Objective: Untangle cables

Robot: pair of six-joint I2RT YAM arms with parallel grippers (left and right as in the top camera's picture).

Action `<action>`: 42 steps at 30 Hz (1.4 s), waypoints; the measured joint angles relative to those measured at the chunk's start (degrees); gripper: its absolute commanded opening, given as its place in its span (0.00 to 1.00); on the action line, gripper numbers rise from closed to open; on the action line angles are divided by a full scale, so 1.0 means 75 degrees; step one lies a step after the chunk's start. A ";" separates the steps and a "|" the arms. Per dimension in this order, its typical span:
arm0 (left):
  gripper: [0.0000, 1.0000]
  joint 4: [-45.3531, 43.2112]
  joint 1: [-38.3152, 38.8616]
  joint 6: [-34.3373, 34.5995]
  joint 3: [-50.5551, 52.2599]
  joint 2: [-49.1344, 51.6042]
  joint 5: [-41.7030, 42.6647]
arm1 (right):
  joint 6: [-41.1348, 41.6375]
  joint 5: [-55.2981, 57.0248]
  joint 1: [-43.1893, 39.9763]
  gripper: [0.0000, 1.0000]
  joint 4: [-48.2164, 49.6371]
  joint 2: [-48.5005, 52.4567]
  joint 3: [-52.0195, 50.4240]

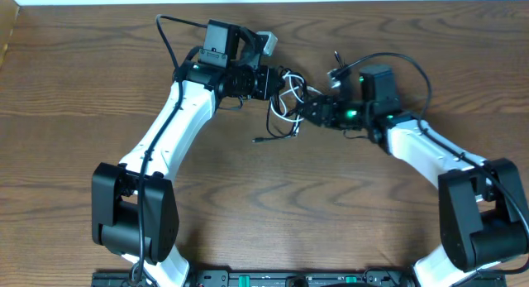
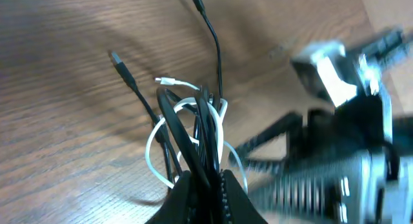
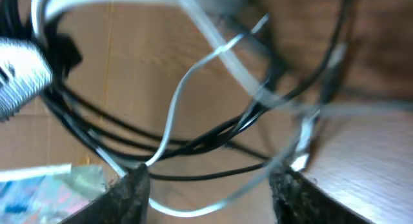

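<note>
A wooden surface (image 1: 83,88) is seen from above, with two white and black robot arms reaching in from the near edge and meeting near the far middle. Between them lies a small knot of cords.

The left pincer (image 2: 205,179) is closed tight on several strands of the black cable (image 2: 217,56), which are gathered into loops rising out of its fingertips. The white cable (image 2: 150,143) is looped through and around those same black loops. Whether the white cord is also pinched cannot be told. Two black plug ends are seen sticking out beyond the bundle, and one small white plug end is seen beside them. A single black end trails onto the surface on the side of the knot nearer the arm bases.

The right pincer (image 3: 210,179) is seen with its fingers spread apart, nothing gripped between them. Blurred black and white strands are hung across the gap just in front of it. From above, it is placed right beside the tangle, close to the left pincer, on the opposite side of the knot.
</note>
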State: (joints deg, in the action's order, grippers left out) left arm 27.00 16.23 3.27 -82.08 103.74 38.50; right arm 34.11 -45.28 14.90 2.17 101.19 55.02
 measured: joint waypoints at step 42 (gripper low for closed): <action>0.09 -0.1629 -0.0003 0.0705 0.0003 0.0000 0.2288 | -0.0659 -0.0702 -0.0239 0.09 -0.0312 0.0000 0.0003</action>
State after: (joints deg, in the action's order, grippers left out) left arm 14.79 16.21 8.56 -82.06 103.74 55.66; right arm 29.17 -50.54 13.10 -0.16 101.19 55.05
